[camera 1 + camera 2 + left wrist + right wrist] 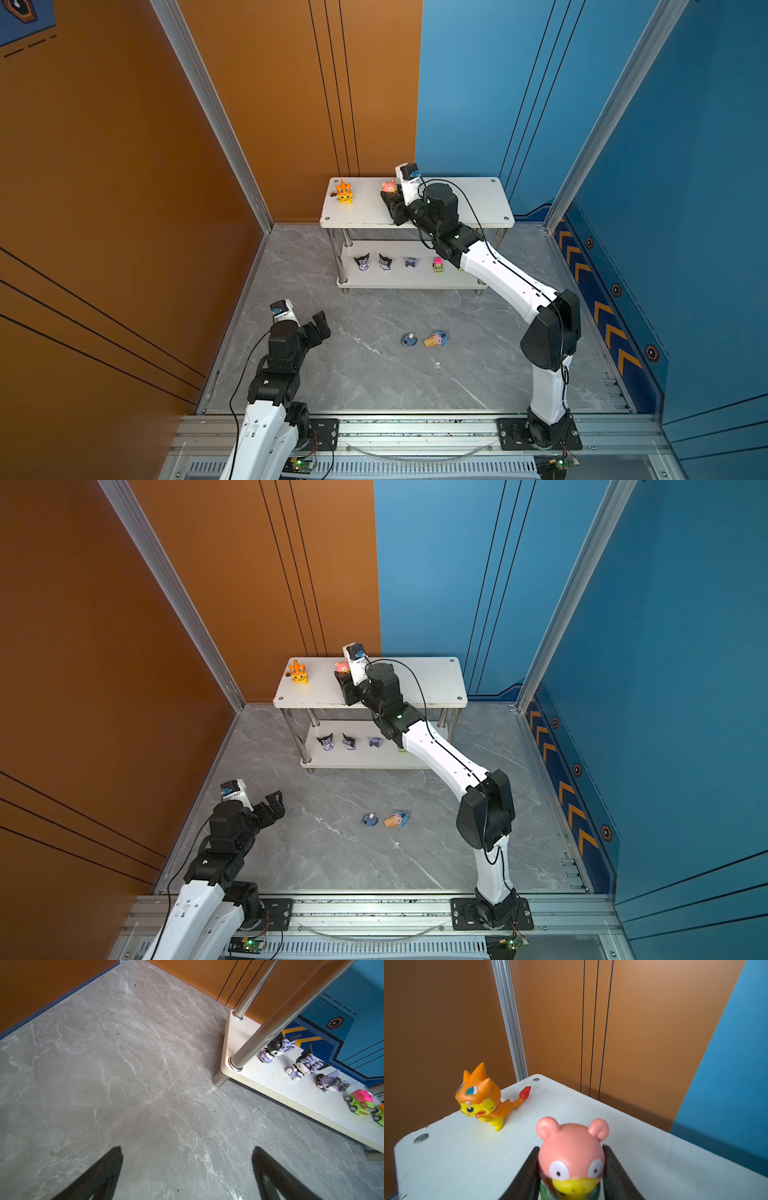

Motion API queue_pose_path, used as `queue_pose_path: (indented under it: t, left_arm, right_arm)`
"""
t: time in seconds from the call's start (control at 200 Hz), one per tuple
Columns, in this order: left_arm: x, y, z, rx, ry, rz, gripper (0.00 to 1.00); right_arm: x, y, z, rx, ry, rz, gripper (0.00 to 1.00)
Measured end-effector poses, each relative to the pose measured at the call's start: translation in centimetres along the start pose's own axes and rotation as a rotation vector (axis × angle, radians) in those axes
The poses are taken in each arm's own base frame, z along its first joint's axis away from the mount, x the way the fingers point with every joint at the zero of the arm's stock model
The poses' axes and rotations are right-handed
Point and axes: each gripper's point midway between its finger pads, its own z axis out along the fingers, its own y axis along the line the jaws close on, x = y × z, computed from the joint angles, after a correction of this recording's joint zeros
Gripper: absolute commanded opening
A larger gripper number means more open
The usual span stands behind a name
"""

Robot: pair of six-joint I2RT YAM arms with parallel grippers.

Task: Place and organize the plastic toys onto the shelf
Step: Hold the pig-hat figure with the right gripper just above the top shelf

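We find the right gripper (571,1148) clamping the pink bear (572,1138) over the shelf (365,212) top. Left gripper (187,1149) gapes wide over open floor (145,1064).

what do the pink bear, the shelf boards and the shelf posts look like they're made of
Pink bear: moulded plastic, smooth satin skin with soft highlights, painted eyes.
Shelf boards: probably white-coated wood or laminate, matte, with faint grain lines; the core is not visible.
Shelf posts: polished metal, likely chrome, with mirror-like reflections.
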Motion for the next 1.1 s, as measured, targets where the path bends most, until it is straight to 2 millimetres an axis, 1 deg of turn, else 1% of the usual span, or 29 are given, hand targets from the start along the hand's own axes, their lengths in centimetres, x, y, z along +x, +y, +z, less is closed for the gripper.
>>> queue_pose_path:
  t: [0.15, 0.23, 0.365, 0.445, 0.526, 0.581, 0.621, 0.851, 1.021, 1.101]
  left_arm:
    - [0.0, 0.0, 0.0, 0.0, 0.0, 0.0, 0.98]
    - [0.0, 0.0, 0.0, 0.0, 0.0, 0.0, 0.98]
    - [0.0, 0.0, 0.0, 0.0, 0.0, -0.002, 0.98]
    - [0.0, 0.0, 0.0, 0.0, 0.0, -0.003, 0.98]
    - [0.0, 0.0, 0.0, 0.0, 0.0, -0.003, 0.98]
    - [0.0, 0.0, 0.0, 0.0, 0.0, -0.003, 0.98]
    - [0.0, 0.0, 0.0, 0.0, 0.0, -0.003, 0.98]
    - [0.0, 0.0, 0.0, 0.001, -0.001, -0.003, 0.98]
    - [0.0, 0.0, 0.0, 0.001, -0.002, -0.003, 0.98]
    - [0.0, 0.0, 0.0, 0.001, -0.002, -0.003, 0.98]
  right_arm:
    - [0.1, 0.0, 0.0, -0.001, 0.002, -0.004, 0.5]
    - [0.8, 0.1, 0.0, -0.002, 0.015, -0.006, 0.51]
    - [0.7, 0.2, -0.1, -0.003, 0.015, -0.006, 0.54]
    - [0.8, 0.3, -0.1, -0.005, 0.016, -0.006, 0.51]
    - [0.7, 0.3, -0.2, -0.003, 0.016, -0.007, 0.46]
    - [0.8, 0.3, -0.3, -0.002, 0.017, -0.006, 0.39]
    - [0.8, 0.3, -0.4, -0.002, 0.017, -0.008, 0.37]
    - [0.8, 0.3, -0.7, -0.002, 0.016, -0.011, 0.35]
    - [0.7, 0.3, -1.2, -0.003, 0.011, -0.007, 0.36]
    - [0.7, 0.3, -1.2, -0.006, 0.011, -0.005, 0.36]
